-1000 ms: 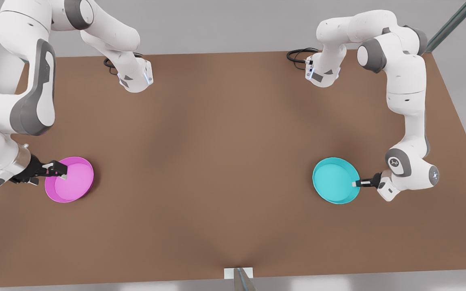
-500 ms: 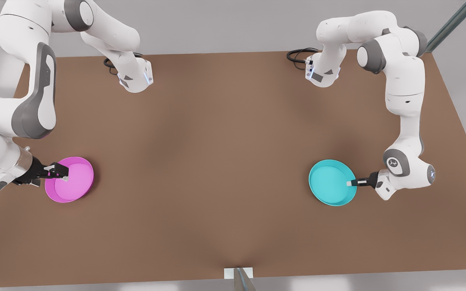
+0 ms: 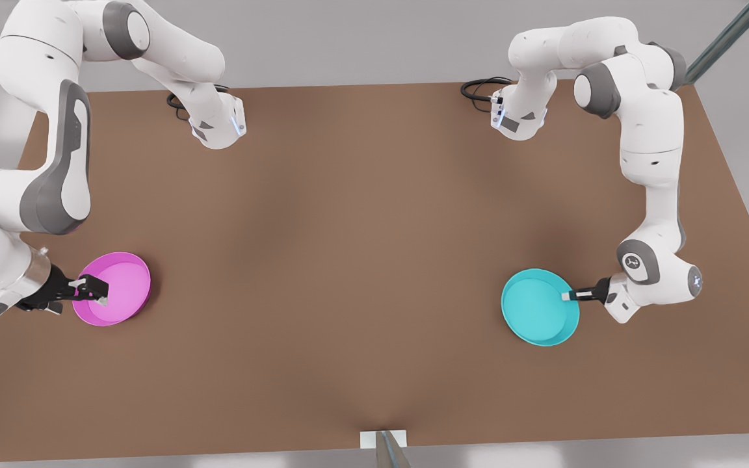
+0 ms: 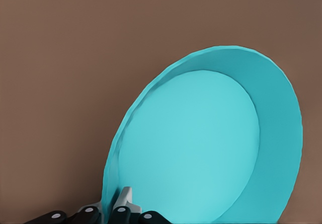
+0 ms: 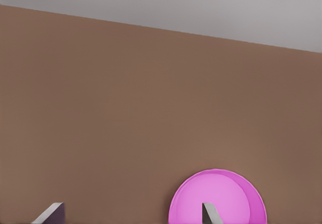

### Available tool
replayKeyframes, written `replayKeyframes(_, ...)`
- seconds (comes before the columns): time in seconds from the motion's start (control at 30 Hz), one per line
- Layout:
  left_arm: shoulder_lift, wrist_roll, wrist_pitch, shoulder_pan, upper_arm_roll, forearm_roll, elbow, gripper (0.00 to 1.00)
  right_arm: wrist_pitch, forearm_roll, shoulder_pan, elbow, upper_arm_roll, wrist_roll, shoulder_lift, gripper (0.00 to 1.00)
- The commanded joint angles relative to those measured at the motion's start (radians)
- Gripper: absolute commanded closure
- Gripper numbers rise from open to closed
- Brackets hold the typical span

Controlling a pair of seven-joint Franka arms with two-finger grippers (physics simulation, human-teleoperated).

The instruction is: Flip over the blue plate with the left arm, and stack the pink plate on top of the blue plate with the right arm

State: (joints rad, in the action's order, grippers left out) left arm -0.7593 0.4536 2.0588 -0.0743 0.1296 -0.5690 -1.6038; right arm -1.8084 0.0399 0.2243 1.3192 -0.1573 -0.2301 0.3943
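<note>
- Front view: a brown table [image 3: 361, 260] against a grey backdrop.
- Blue plate [image 3: 539, 307], turquoise, tilted, at the front view's right, its rim pinched by the left gripper [image 3: 567, 296].
- Pink plate [image 3: 114, 288], magenta, at the left; right gripper [image 3: 96, 294] spread over its rim.

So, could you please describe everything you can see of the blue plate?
The blue plate is a round, shallow turquoise dish with a raised rim and flat base, smooth like plastic. It is held tilted, open side up, toward the front view's right above the brown table. The left tool is shut on its rim, on the side nearest that arm.
</note>
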Motion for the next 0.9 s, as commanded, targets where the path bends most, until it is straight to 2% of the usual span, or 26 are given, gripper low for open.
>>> replayKeyframes(0.0, 0.000, 0.000, -0.003, 0.001, -0.002, -0.104, 0.002, 0.79, 0.000, 0.000, 0.000, 0.000, 0.001, 0.000, 0.000, 0.00)
replayKeyframes(0.33, 0.057, -0.072, 0.006, 0.002, -0.054, -0.100, 0.013, 0.79, -0.002, 0.000, -0.002, 0.000, -0.001, 0.000, 0.000, 0.00)
replayKeyframes(0.87, 0.094, -0.458, 0.043, 0.306, -0.094, -0.081, 0.048, 0.79, -0.011, 0.000, 0.001, 0.000, 0.002, -0.002, 0.008, 0.00)
